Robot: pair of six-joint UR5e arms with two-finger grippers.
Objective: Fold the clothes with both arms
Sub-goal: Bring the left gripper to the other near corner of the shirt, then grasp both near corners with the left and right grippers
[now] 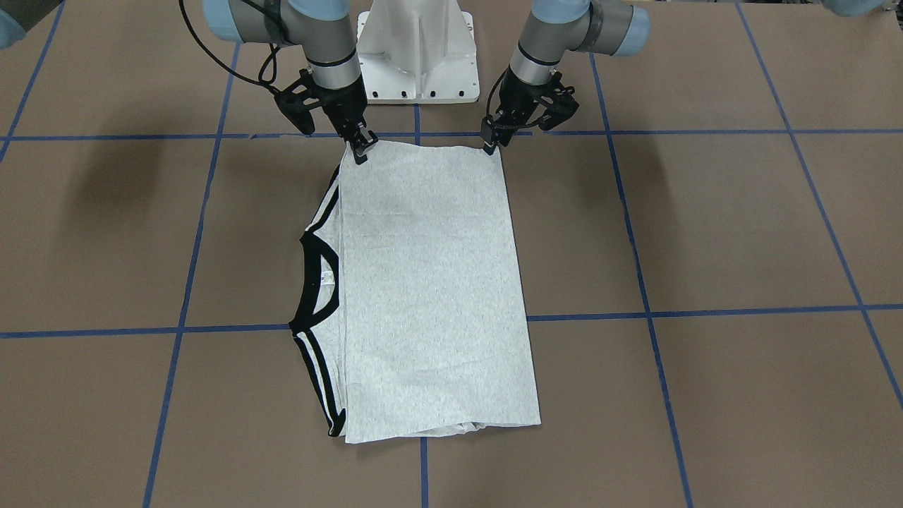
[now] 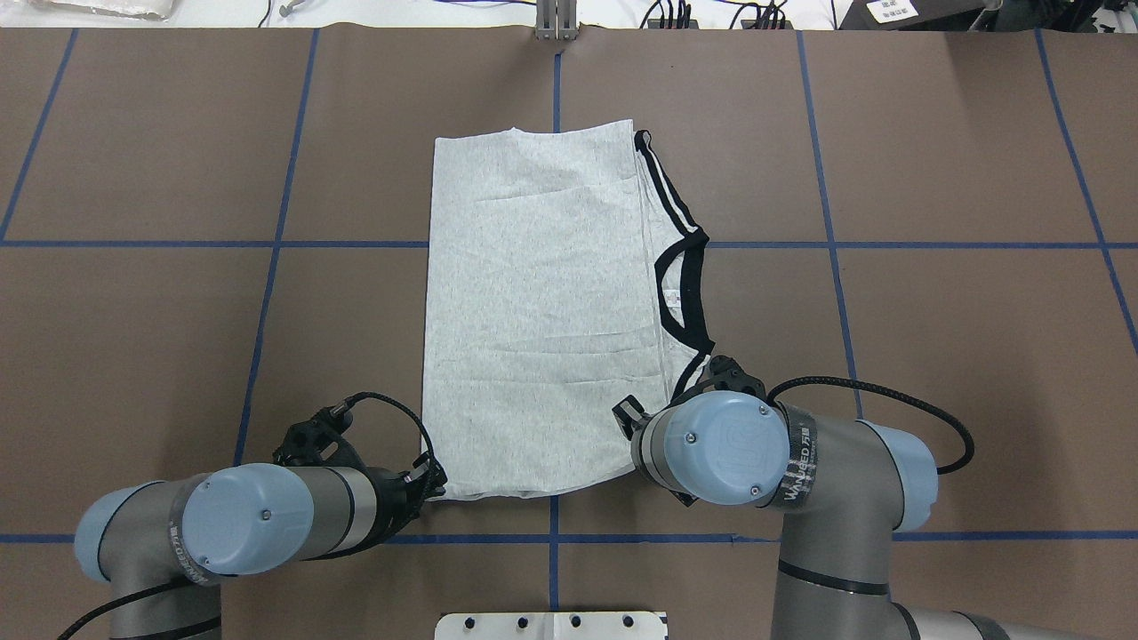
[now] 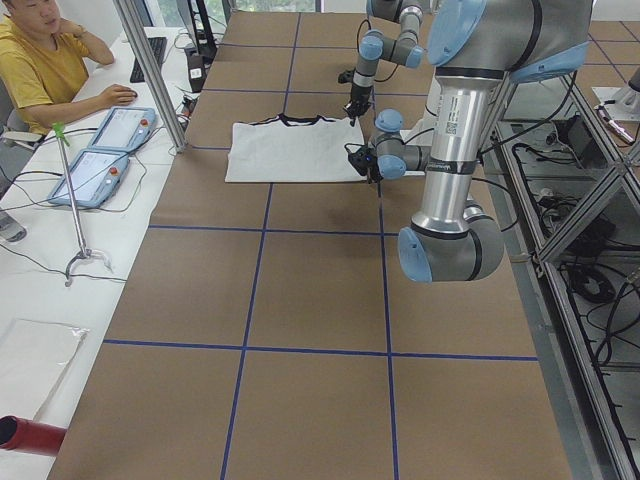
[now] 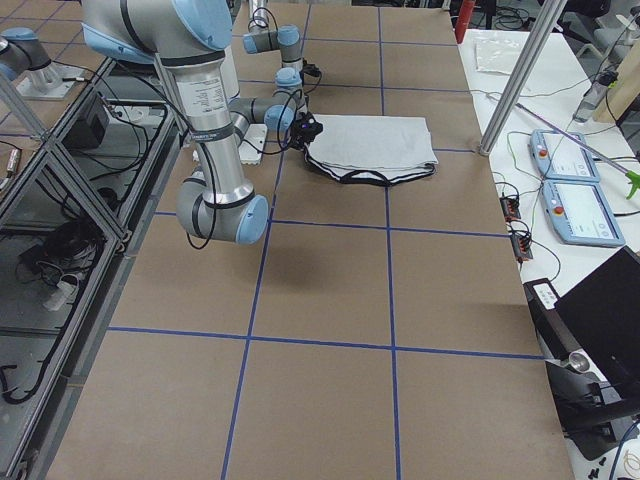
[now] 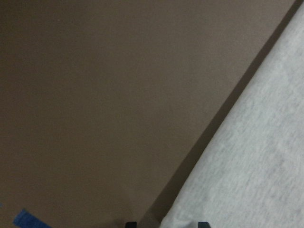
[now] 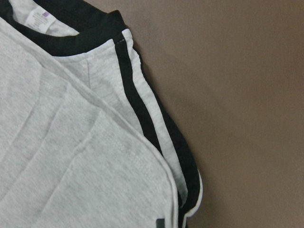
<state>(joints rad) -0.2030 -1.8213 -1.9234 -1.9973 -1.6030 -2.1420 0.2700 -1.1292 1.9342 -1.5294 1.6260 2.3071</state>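
Exterior front-facing: left pincer (image 1: 489,145), slightly parted, straddles the flat T-shirt's (image 1: 430,282) upper-right corner, right pincer (image 1: 361,152) (clamped on the cloth) its upper-left, probably to fold it down the worktop (image 1: 705,226).

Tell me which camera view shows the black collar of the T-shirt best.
Exterior front-facing: the whole black collar shows there unobstructed, label visible. Overhead shows it too, the right arm crowding one end. The right wrist camera shows one stretch only. Side views show it tiny; left wrist, none.

Soft matt heather-grey cloth T-shirt (image 1: 430,282)
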